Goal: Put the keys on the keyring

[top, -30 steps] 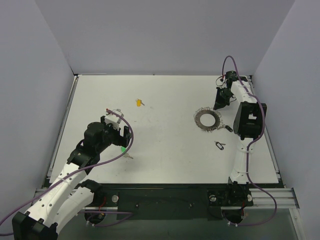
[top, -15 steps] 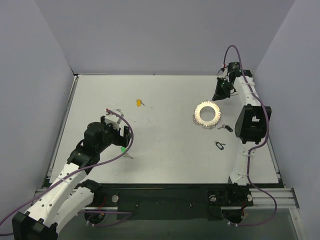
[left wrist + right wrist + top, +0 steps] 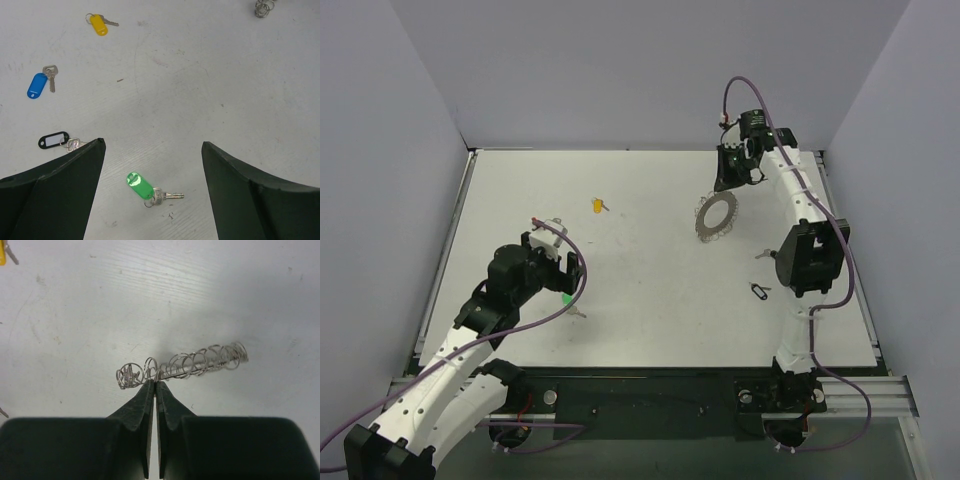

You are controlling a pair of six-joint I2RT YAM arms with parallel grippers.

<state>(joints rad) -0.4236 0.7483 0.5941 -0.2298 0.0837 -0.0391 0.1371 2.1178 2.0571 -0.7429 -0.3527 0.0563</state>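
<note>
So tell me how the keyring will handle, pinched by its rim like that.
Probably light: the right hand holds the keyring tilted with one thin pinch at its rim. It is likely to swing or pivot, since the grip is off-centre. Its looped coils look open, so they may snag or flex.

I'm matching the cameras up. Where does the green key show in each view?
Top external: green key, lower left part of the picture.
Left wrist: bottom centre, between the left fingers.
Right wrist: only its tip, at the left edge, lower part.
Shared landmark: yellow key, above the green one from the top, upper left in the left wrist view.
</note>
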